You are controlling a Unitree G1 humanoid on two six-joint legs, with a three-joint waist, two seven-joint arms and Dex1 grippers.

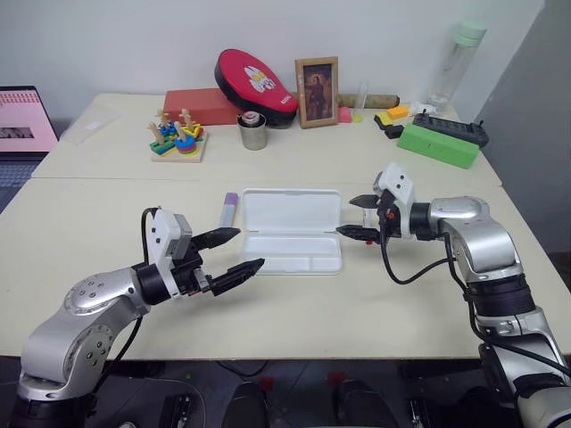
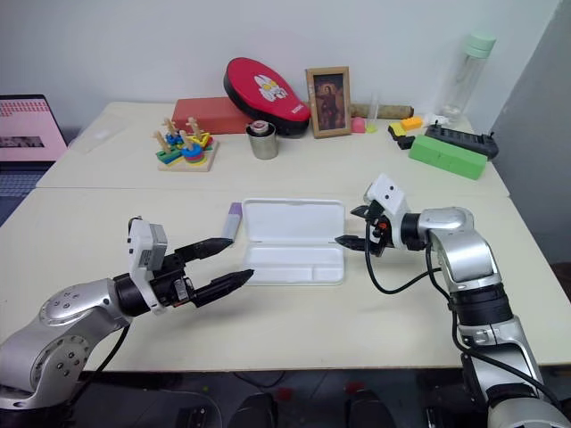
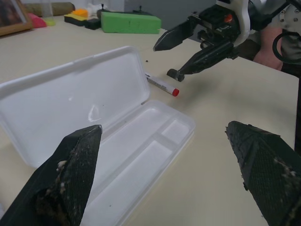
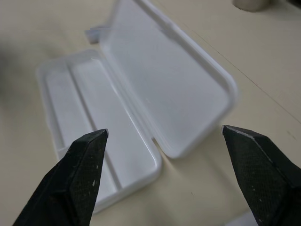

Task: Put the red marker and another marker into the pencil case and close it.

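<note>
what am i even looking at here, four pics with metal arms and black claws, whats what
It is a two-armed humanoid robot at a table. The two wide pictures come from cameras in its head, looking down over its arms. The two close-ups come from cameras on its wrists; the black wedges at the bottom are that arm's own fingers.

On the table lies the pencil case, a white box with its lid open and nothing inside. The red marker lies beside it near the right end effector. A purple highlighter lies on the case's other side. Toys, a picture frame and a red case sit at the back.

The left end effector and the right one are open, holding nothing.
</note>
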